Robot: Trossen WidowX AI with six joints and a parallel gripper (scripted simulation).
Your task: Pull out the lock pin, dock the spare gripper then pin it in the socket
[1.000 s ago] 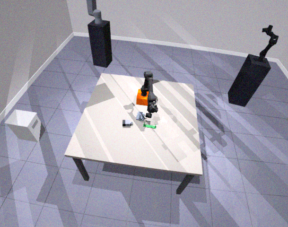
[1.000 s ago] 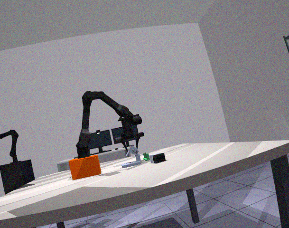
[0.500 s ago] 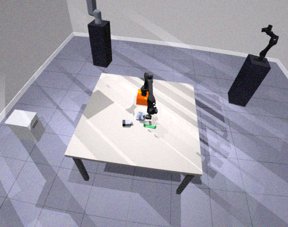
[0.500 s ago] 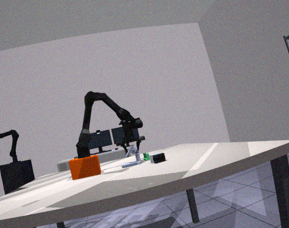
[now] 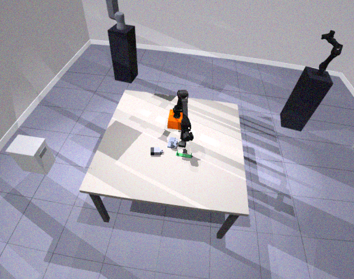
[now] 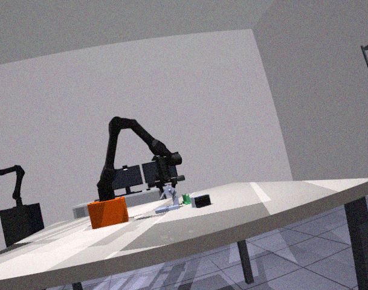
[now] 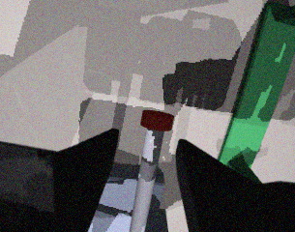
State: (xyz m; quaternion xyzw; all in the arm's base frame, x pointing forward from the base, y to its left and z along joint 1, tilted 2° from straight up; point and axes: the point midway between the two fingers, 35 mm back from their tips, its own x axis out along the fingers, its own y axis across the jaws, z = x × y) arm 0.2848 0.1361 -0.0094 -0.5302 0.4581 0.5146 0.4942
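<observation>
The lock pin [image 7: 142,195] is a grey rod with a dark red head. It runs up from the lower edge of the wrist view, over the pale blue mount [image 5: 172,142] [image 6: 167,209] [image 7: 119,195]. Its lower end and the socket hole are hidden there. My gripper [image 7: 148,135] is open, with a finger on each side of the pin just below its head and a visible gap on both sides. The fingers are small and dark in the top and exterior views. The spare gripper [image 5: 155,151] [image 6: 200,200], pale with a black end, lies on the table beside the mount.
A green bracket-like piece [image 5: 183,154] [image 6: 186,199] [image 7: 263,87] with raised ends stands close to my right finger in the wrist view. The orange block [image 5: 174,123] [image 6: 108,212] under the arm's base is behind the mount. All stand on the pale table [image 5: 158,183].
</observation>
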